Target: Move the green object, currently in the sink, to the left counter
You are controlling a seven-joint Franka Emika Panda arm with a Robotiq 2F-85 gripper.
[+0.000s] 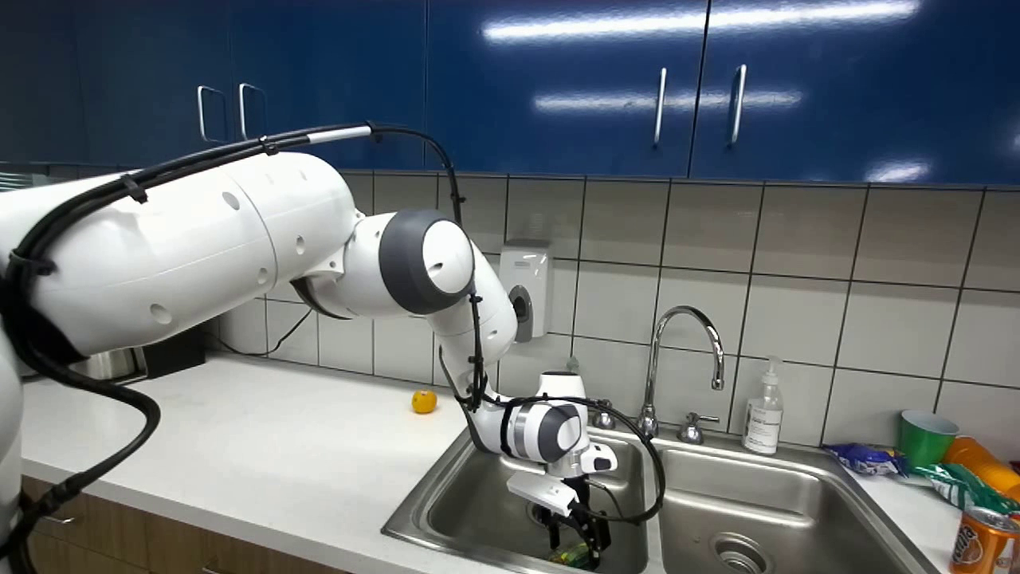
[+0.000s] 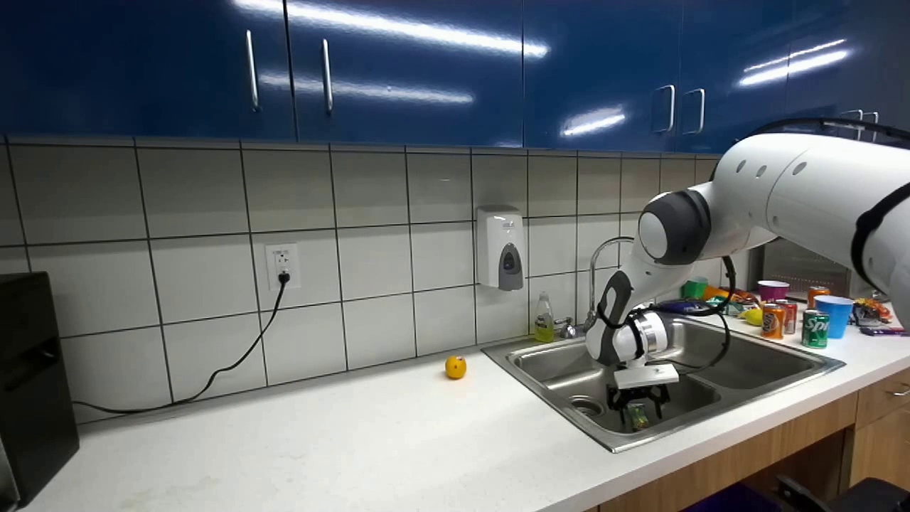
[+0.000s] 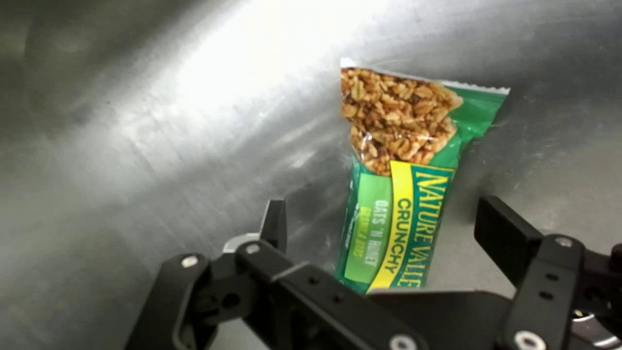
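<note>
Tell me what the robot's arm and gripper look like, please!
The arm is white and smooth, like chunky tubes, with dark grey bands at some joints. Black cables loop along it. The gripper is black, with jointed bars, round silvery screws and two blocky fingers.

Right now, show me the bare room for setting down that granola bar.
Bare: the counter between the sink and the black box, in front of the orange item. Crowded: the sink's opposite side, with soda cans, cups and wrappers.
</note>
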